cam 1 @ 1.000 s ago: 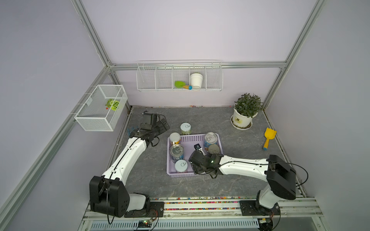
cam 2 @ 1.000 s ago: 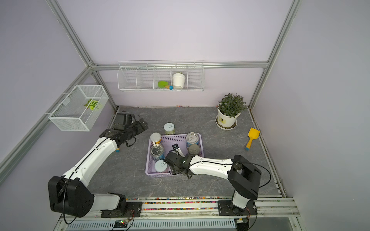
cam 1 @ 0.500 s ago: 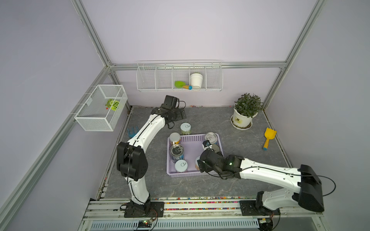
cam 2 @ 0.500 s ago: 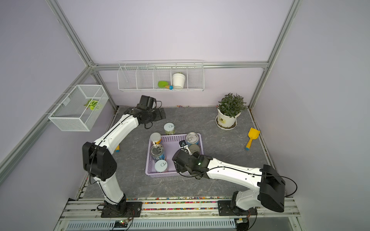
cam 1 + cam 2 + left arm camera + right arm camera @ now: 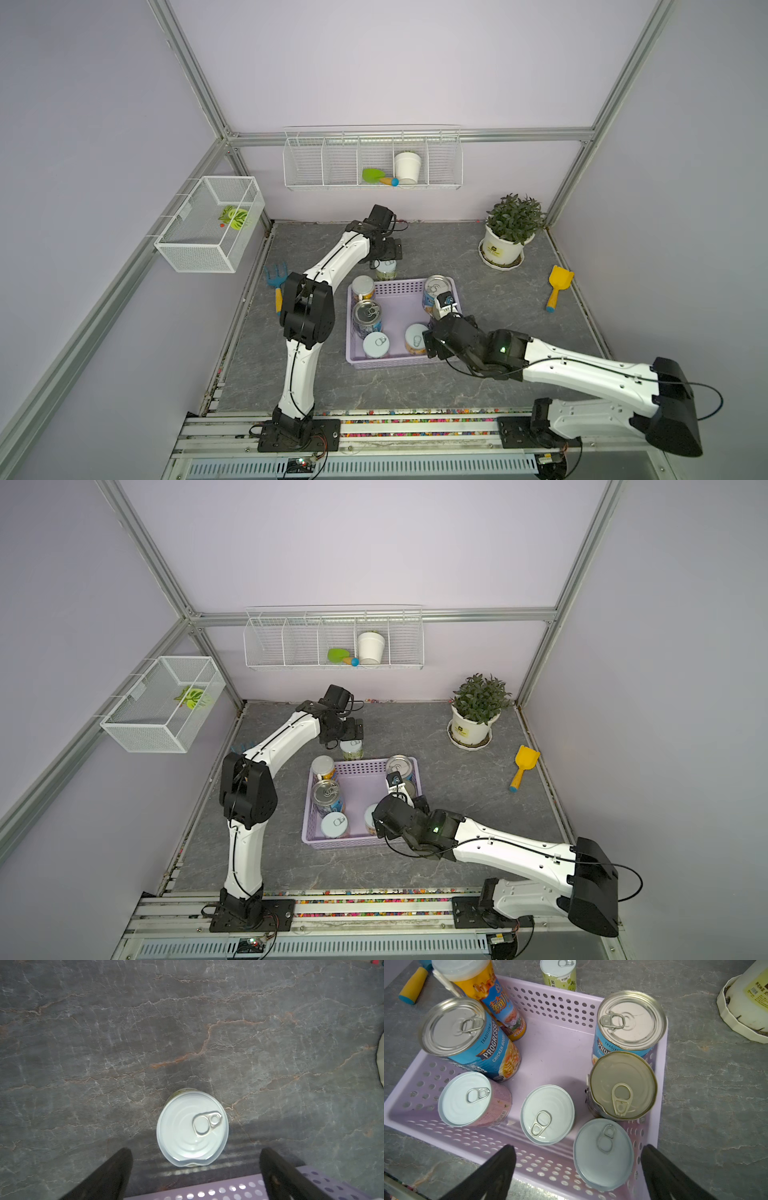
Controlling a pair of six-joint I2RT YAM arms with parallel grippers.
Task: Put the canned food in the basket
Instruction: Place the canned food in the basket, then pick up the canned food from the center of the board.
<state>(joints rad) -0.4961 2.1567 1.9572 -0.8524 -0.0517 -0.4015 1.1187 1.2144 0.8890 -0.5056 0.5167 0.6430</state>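
- Progress: you have seven cans standing inside the lilac basket (image 5: 554,1043) and one green-label can (image 5: 192,1128) on the grey tabletop (image 5: 187,1022), just beyond the basket's far wall. By this count the task is nearly complete; one transfer remains.
- Count inside the basket, per the right wrist view: two tall blue-label cans with silver lids (image 5: 454,1026) (image 5: 631,1020); one tall yellow-label can (image 5: 483,985) in the far left corner; one dull gold-lidded can (image 5: 623,1084); three white-lidded cans (image 5: 465,1098) (image 5: 547,1114) (image 5: 603,1154) along the near side. All stand upright or nearly so.
- Count outside: one can, upright, close to the far wall; whether it touches the wall cannot be told.
- Left gripper (image 5: 385,253): jaws spread wide, holding nothing, positioned directly above the remaining can. Judge the next step as descend, close, lift over the far wall.
- Right gripper (image 5: 578,1174): jaws spread wide, empty, hovering over the basket's near right corner.
- Free floor remains at the basket's centre for the last can.
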